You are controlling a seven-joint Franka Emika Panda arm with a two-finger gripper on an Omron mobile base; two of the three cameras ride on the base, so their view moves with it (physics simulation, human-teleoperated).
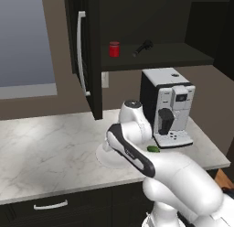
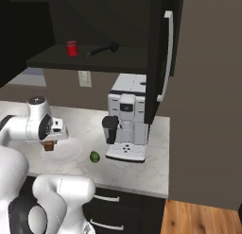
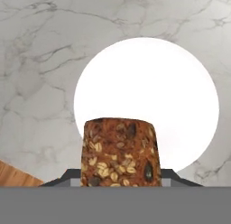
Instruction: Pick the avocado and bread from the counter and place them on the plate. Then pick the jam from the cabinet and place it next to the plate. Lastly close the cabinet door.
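My gripper [image 2: 48,143] is shut on the bread [image 3: 119,151], a reddish-brown seeded piece, and holds it just above the near part of the white plate [image 3: 149,83]. The plate [image 2: 66,152] lies on the marble counter [image 1: 41,143]. The dark-green avocado [image 2: 95,156] rests on the counter to the right of the plate, in front of the coffee machine. The red jam [image 1: 114,49] stands on the shelf of the open cabinet [image 1: 155,56]. The cabinet door [image 1: 93,61] stands swung out at the left.
A white coffee machine [image 1: 169,107] stands on the counter right of the plate. A dark long-handled tool [image 1: 143,47] lies on the shelf beside the jam. A second open door [image 2: 158,49] hangs above the machine. Dark drawers [image 1: 50,205] run below the counter.
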